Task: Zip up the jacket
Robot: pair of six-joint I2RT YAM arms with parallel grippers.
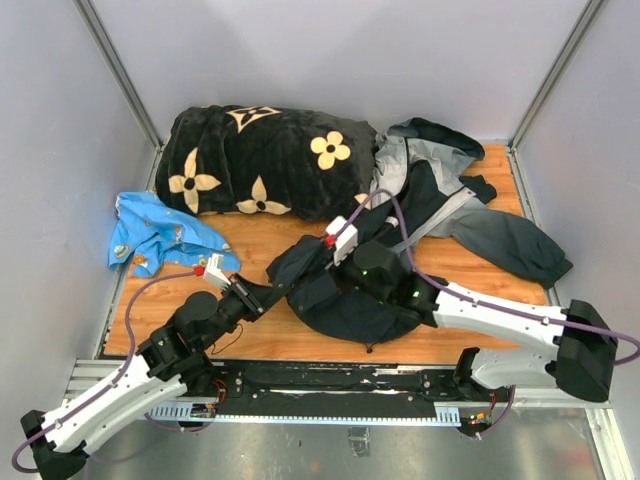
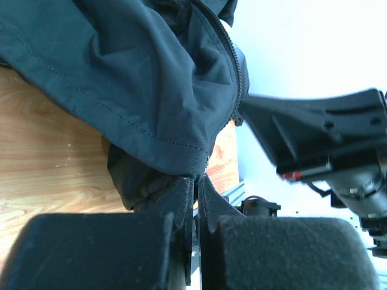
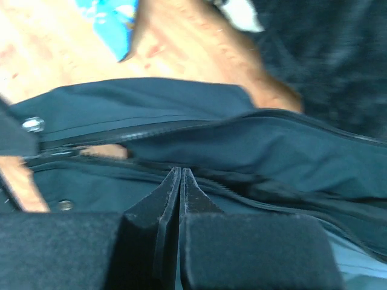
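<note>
- Just ahead of the left gripper [image 2: 195, 181], pinched between its closed pads: bottom hem [image 2: 181, 151] of the jacket [image 2: 151, 72], with bare table [image 2: 48, 151] off to the left.
- Up and to the right of that pinch: zipper [image 2: 237, 66] teeth running away along one front edge, joined to nothing as far as visible.
- At the right gripper [image 3: 181, 172]: tips pressed together against dark fabric right on the zip line; cannot tell whether gripping the pull or only cloth.
- Left of those tips: two front edges lying apart, with wood visible through the gap and a snap [image 3: 32, 124] beside it.
- Judged progress: hem anchored and both grippers set at the lower front. Closing not visibly begun, and nearly the whole zip left to run, away from both grippers toward the collar.
</note>
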